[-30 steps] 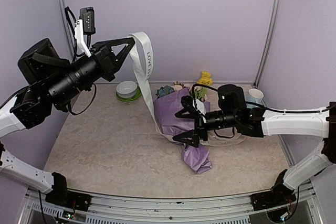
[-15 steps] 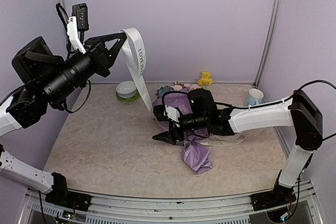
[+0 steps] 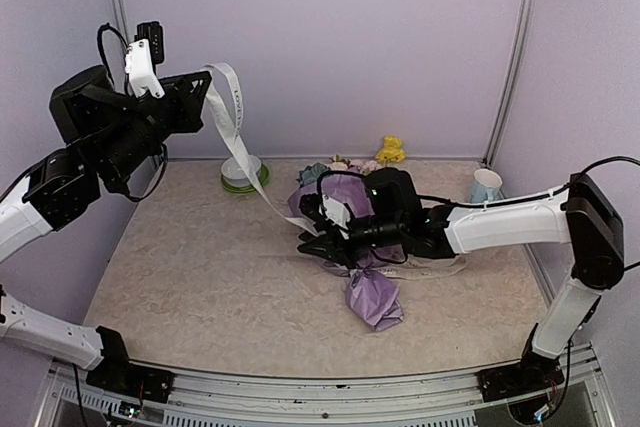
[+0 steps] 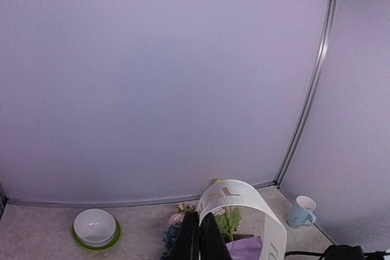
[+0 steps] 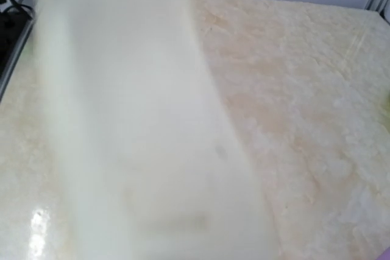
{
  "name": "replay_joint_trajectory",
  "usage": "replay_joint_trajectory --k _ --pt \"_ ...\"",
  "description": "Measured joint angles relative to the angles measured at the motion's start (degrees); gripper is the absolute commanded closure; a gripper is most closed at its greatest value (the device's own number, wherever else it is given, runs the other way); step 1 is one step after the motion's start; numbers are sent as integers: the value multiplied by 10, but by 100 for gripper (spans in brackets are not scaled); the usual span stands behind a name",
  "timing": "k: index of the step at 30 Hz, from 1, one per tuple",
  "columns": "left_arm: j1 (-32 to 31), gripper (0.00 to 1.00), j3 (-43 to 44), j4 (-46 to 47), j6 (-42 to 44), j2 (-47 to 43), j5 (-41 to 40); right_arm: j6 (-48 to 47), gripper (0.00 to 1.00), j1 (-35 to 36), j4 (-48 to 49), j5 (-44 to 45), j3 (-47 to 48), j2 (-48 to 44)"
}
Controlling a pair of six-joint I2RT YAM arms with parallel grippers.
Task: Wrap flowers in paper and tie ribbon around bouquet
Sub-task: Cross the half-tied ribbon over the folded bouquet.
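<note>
ribbon point(image 3: 233, 112) from left gripper point(image 3: 207, 77) to bouquet point(image 3: 345, 188)

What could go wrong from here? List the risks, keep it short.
1. The ribbon hangs in a slack curve from the raised left fingers down to the bouquet. More pull may drag the bouquet or slip the ribbon free.
2. The ribbon blurs out the right wrist view, so the right fingers may pinch paper too, or miss.
</note>
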Motion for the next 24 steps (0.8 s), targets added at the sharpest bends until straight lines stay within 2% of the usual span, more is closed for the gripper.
replay_joint_trajectory --k 2,3,9,10,11,12,14,20,24 --pt "34 100 0 -23 -24 6 2 3 92 0 -1 -2 -3 -9" --pt "45 100 -1 -30 -32 8 3 4 100 0 -1 -3 -5 -12" --pt "103 100 -9 -77 -87 13 12 10 100 0 -12 -2 -7 -20" --pt "116 95 -9 -94 -103 17 10 10 100 0 -14 -1 -7 -21" --pt "129 73 -11 -110 -121 21 7 10 100 0 -20 2 -7 -23" --pt "139 56 -19 -127 -140 26 3 11 100 0 -25 5 -7 -26" --pt "152 34 -54 -155 -183 31 0 13 100 0 -37 11 -8 -39" --pt "123 9 -265 -226 -297 42 29 14 100 -7 -46 16 -28 -97" --pt "71 7 -304 -267 -349 35 29 21 100 -19 -46 9 -40 -113"
